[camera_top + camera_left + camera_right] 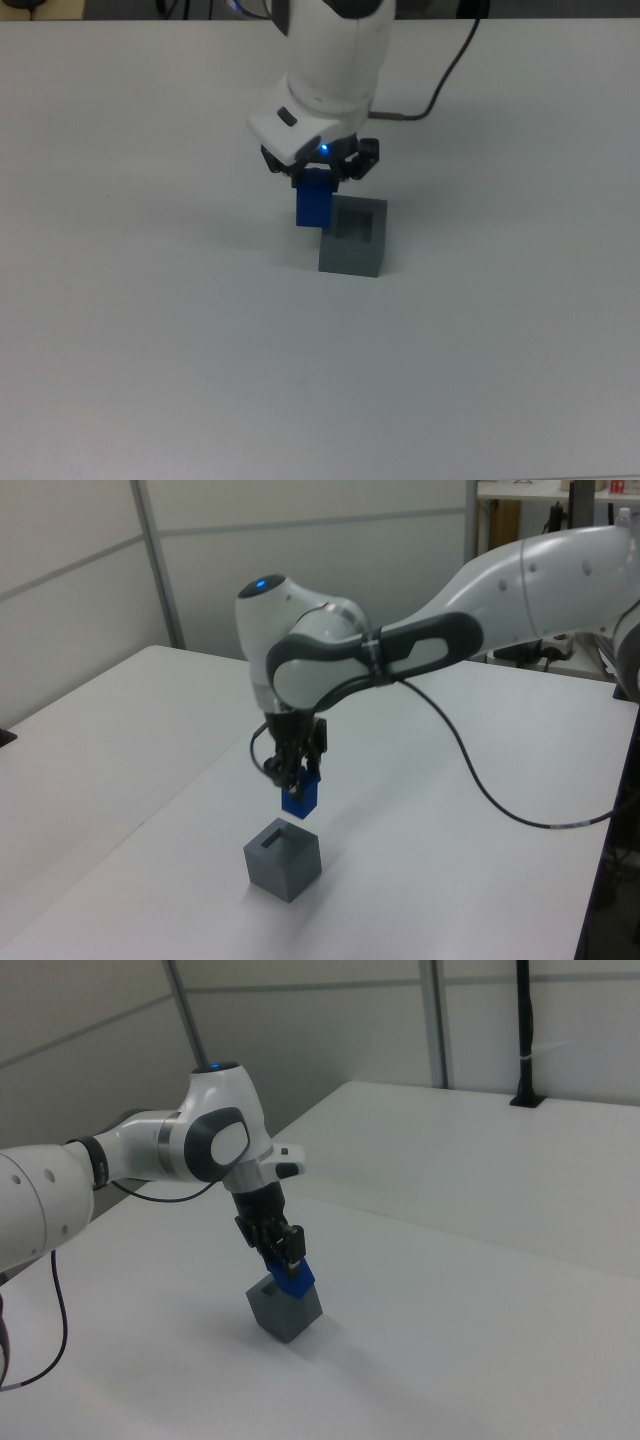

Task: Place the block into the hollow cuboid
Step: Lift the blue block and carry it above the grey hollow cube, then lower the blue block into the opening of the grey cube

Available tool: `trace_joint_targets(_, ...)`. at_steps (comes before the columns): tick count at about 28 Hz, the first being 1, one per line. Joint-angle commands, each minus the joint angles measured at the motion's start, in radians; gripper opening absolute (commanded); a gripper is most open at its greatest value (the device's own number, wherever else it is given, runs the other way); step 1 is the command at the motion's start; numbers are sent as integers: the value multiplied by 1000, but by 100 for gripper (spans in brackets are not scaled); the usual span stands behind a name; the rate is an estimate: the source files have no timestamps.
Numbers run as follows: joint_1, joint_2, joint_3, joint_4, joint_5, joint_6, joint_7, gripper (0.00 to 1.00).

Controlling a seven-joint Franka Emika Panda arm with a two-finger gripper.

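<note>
A plain white table (pixel 150 350) is filling the scene, with pale partition walls (pixel 300 570) standing behind it in the left view and the right view. Little else is sitting on the table: a black cable (pixel 480 790) is trailing from the arm across the surface toward the left view's right edge, where a desk with dark equipment is partly cut off.

The hollow cuboid (pixel 352 250) is resting on the table, its square recess facing up. The block (pixel 313 206) is hanging in the air, pinched at its top between the fingers of the gripper (pixel 318 178), which are closing on it from two sides. In the left view the block (pixel 298 800) is hovering just above the cuboid's (pixel 283 862) top, apart from it. In the top view it is overlapping the cuboid's upper left corner rather than sitting over the recess. In the right view the block (pixel 293 1282) is covering part of the cuboid's (pixel 284 1313) top, so the recess is hard to make out there.

The gripper (pixel 296 772) is pointing straight down from the white wrist (pixel 300 670), which is hiding the upper part of the fingers in the top view. The arm is reaching in from the left view's right, bending at a dark-banded joint (pixel 420 655). In the right view the gripper (pixel 282 1252) is hanging below the wrist, and the arm is running off the right view's left edge
</note>
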Motion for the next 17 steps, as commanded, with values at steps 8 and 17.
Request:
trace_joint_targets(8, 12, 19, 16, 32, 51, 48, 144, 41)
trace_joint_targets(17, 29, 29, 38, 21, 37, 62, 222, 40)
